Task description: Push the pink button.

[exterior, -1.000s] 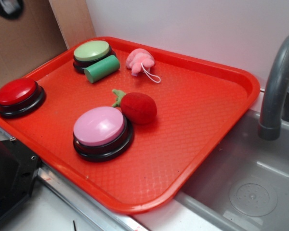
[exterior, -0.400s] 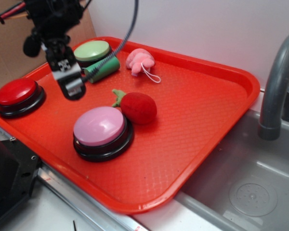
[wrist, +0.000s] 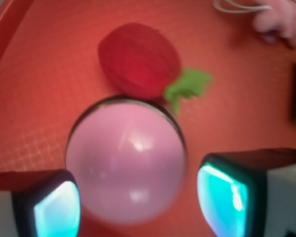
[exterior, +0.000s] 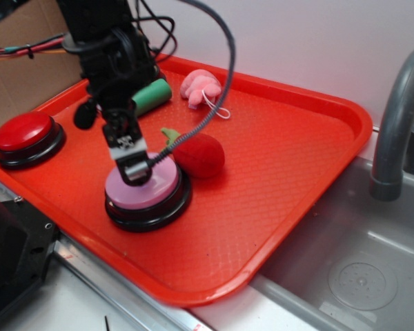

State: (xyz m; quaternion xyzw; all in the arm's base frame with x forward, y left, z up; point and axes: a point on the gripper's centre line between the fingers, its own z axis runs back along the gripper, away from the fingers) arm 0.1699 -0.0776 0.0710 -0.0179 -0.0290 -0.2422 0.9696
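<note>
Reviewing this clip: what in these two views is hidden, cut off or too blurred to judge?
- Green button: exterior view, fully hidden behind the arm.
- Contact between gripper and pink button: cannot tell; in the wrist view the dome sits between open jaws, blurred.
- Pink plush toy: wrist view, cut off by the top right edge.
- Green cylinder: exterior view, partly covered by the arm.
- Faucet: cut off at the right edge.

Green button (exterior: 127, 83) mostly behind arm (exterior: 107, 48)
</note>
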